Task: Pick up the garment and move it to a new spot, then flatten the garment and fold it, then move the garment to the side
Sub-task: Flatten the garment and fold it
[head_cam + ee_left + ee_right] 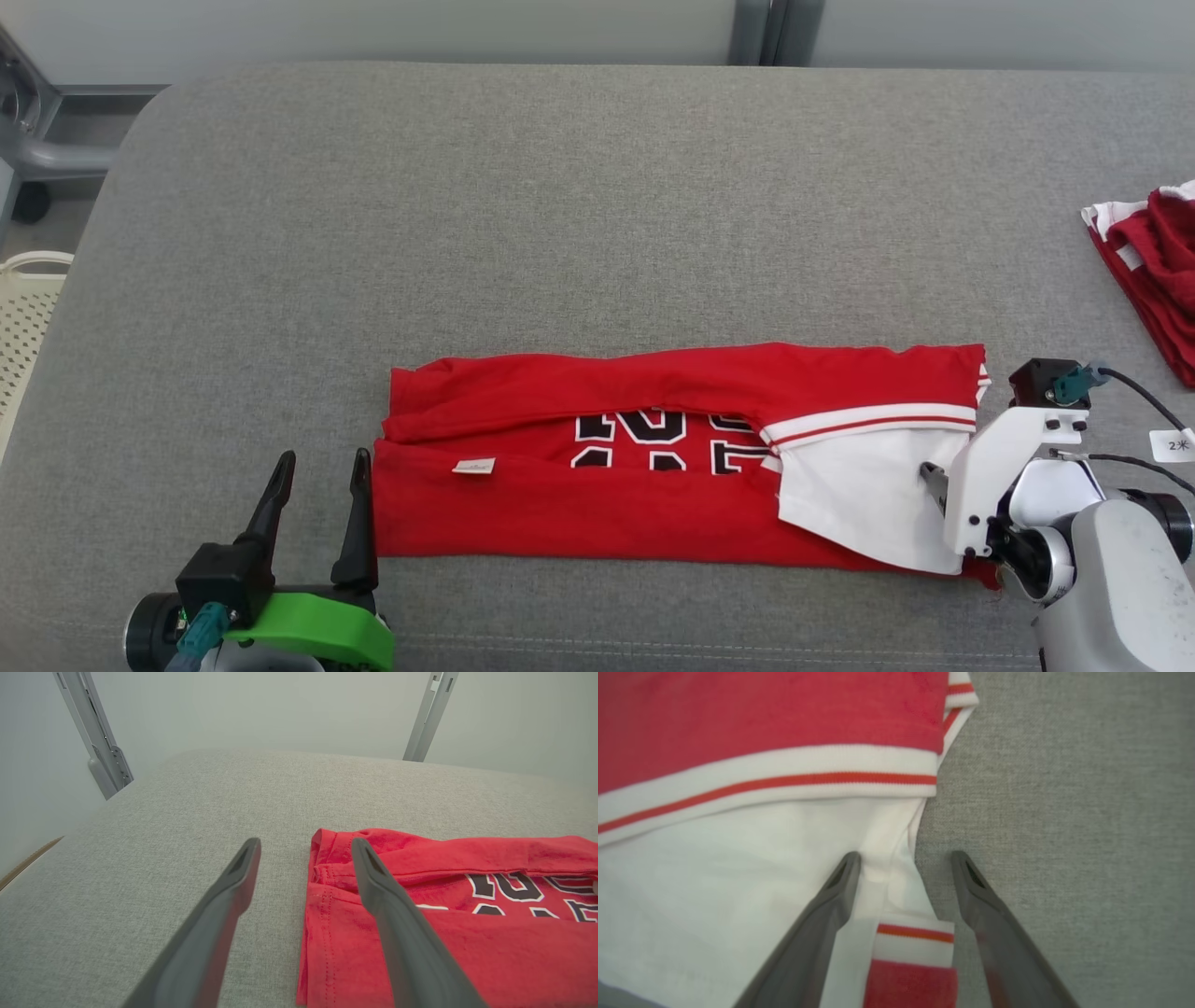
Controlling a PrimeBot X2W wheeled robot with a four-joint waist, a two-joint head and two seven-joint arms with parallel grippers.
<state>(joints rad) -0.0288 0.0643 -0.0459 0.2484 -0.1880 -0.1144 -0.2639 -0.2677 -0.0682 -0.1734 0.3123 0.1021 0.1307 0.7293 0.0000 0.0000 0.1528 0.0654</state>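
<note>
You see the folded red garment [607, 504] near the counter's [597, 205] front edge, long axis left to right, white sleeve rightward; open counter lies beyond. Left gripper [322, 457] fingers apart at its left hem; right gripper [903, 858] fingers apart, straddling the sleeve edge.

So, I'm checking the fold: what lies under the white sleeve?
The red garment runs beneath the white sleeve, peeking out along its near edge; the covered part is hidden.

Dark fingers [271, 504], green mount [317, 630] on left end effector [325, 457]; white right bracket [1004, 467].
</note>
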